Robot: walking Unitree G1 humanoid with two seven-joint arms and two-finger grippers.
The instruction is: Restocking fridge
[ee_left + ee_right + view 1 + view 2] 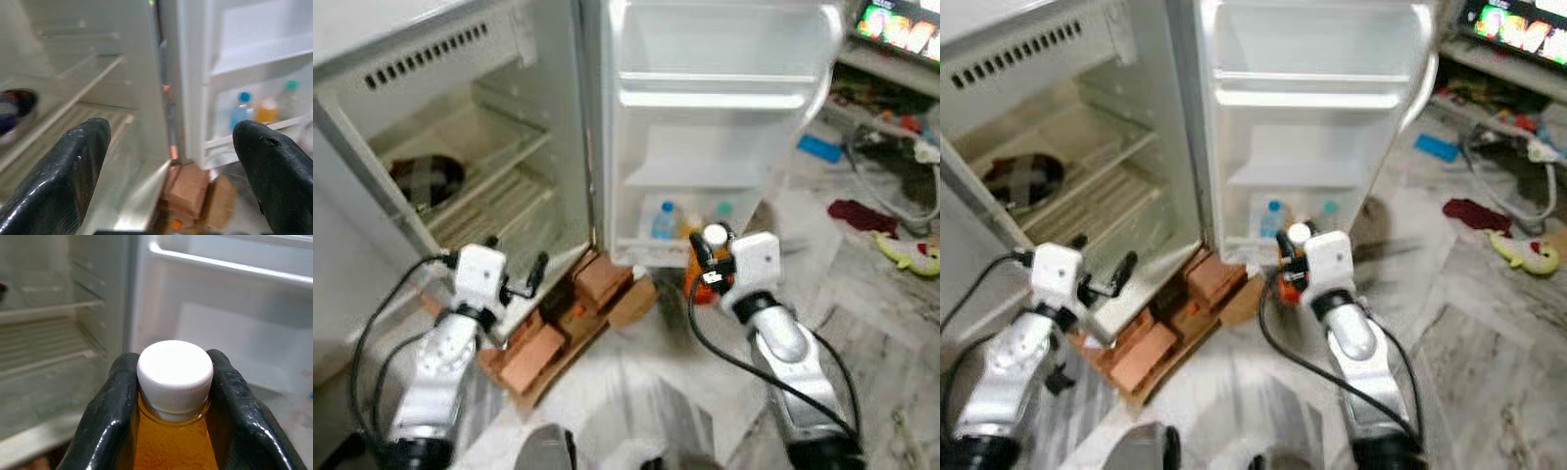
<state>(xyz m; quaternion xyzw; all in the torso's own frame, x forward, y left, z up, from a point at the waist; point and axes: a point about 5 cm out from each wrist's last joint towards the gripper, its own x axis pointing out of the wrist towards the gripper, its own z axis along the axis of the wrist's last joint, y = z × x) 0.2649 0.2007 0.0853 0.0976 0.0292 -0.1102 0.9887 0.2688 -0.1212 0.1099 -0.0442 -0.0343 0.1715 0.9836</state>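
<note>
Open fridge (480,147); right claw (171,396) grips one orange bottle (173,440)

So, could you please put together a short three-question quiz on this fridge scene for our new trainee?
1. True or false: the right claw is shut on an orange bottle with a white cap.
2. What state is the left claw in? A) shut on a carton B) open, holding nothing C) shut on a blue-capped bottle
3. Fill in: the blue-capped bottle stands in the lowest shelf of the fridge ____.

Key: 1 true; 2 B; 3 door.
</note>
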